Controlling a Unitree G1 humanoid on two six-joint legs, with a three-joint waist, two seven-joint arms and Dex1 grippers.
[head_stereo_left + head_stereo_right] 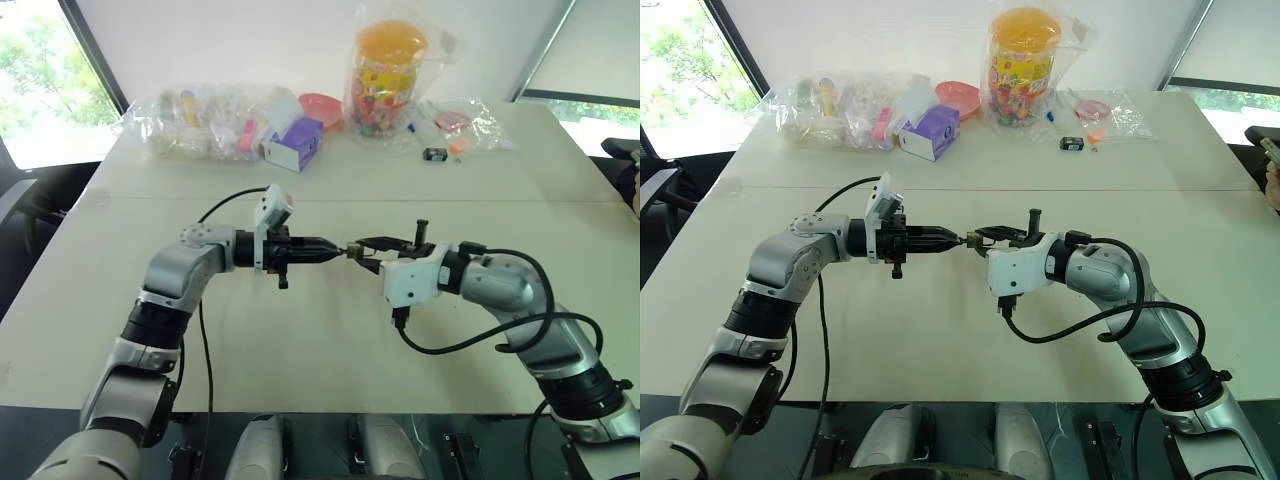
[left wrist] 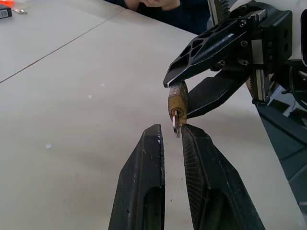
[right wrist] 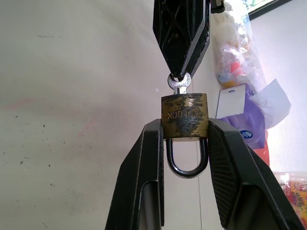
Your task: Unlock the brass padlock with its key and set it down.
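Over the bare tabletop [image 1: 330, 360] centre, I had the right gripper [image 3: 184, 139] fingers clamped on the brass padlock [image 3: 184, 115], keyhole facing nine o'clock so the left could work it. I had the left gripper [image 2: 171, 136] fingers narrowed around the key [image 2: 176, 128] seated in the lock, ready for turning.

Wide bare tabletop [image 1: 330, 350] lies under and around my two pincers, near side and both flanks free to pass. Along the far edge, plastic bags [image 1: 210, 125], a purple box [image 1: 295, 145] and a candy jar [image 1: 388, 75] block the way.
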